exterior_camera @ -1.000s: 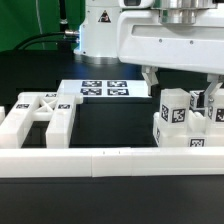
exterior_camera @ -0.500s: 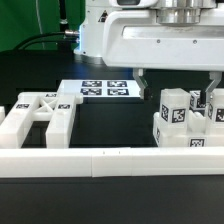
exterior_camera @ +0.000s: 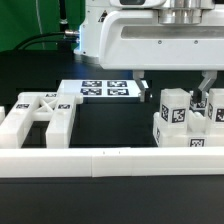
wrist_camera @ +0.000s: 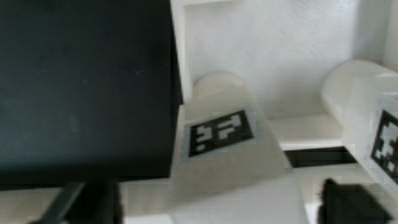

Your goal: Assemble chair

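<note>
The gripper (exterior_camera: 173, 98) is hanging over the chair parts (exterior_camera: 190, 128), which are sitting together toward the exterior view's right end of the black surface (exterior_camera: 110, 125). They are just behind the white border rail (exterior_camera: 100, 160) running along the surface's near edge. The dark fingers (exterior_camera: 143, 90) are standing apart, one on each side of an upright square-ended leg (exterior_camera: 177, 108).

In the wrist view the leg (wrist_camera: 222, 100) is rising between the two fingertips (wrist_camera: 71, 205) with a thin gap showing on either side. The fingers are therefore open and gripping nothing.

The leg is carrying a black-and-white square tag (wrist_camera: 222, 133) whose pattern is a block code, not letters. A second white part (wrist_camera: 356, 100) is standing just beside the leg, with its own tag partly cut off at the picture's edge.

An X-braced frame (exterior_camera: 40, 112) is lying toward the exterior view's left end of the surface, well apart from the cluster. The marker board (exterior_camera: 105, 90) is lying flat toward the far edge, showing four tags. A small triangular sign (exterior_camera: 100, 18) is showing on the arm's white body, too small to read.
</note>
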`<state>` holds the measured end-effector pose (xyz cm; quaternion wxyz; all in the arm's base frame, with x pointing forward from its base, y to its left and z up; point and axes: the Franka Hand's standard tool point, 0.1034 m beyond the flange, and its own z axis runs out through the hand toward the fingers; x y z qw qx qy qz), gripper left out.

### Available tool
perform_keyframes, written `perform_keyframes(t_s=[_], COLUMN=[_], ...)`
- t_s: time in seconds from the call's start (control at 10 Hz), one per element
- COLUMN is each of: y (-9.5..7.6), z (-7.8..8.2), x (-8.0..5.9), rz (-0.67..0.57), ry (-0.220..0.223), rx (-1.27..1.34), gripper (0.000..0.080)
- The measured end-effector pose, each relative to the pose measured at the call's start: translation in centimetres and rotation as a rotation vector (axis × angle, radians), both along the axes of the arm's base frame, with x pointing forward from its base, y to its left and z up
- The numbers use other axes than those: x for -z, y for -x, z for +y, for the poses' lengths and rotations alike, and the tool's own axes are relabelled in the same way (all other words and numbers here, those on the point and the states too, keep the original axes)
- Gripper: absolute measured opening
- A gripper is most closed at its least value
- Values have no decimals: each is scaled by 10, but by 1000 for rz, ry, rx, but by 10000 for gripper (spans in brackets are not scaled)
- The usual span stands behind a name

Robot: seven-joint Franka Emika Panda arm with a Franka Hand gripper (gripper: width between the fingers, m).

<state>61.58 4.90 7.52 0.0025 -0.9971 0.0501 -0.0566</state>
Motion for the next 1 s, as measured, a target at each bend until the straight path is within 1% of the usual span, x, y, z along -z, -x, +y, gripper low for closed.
perform_keyframes(t_s=[0.1,0.2,0.3,0.4,0.5,0.7,1.0], y=[0,0,0,0,0,0,-1], z=[0,0,0,0,0,3,3], x=[0,0,0,0,0,0,1], rz=[0,0,0,0,1,0,-13], ry=[0,-3,-3,-3,-15,-43,-88], rx=[1,24,24,26,116,362,742], gripper=[405,405,286,286,286,286,287])
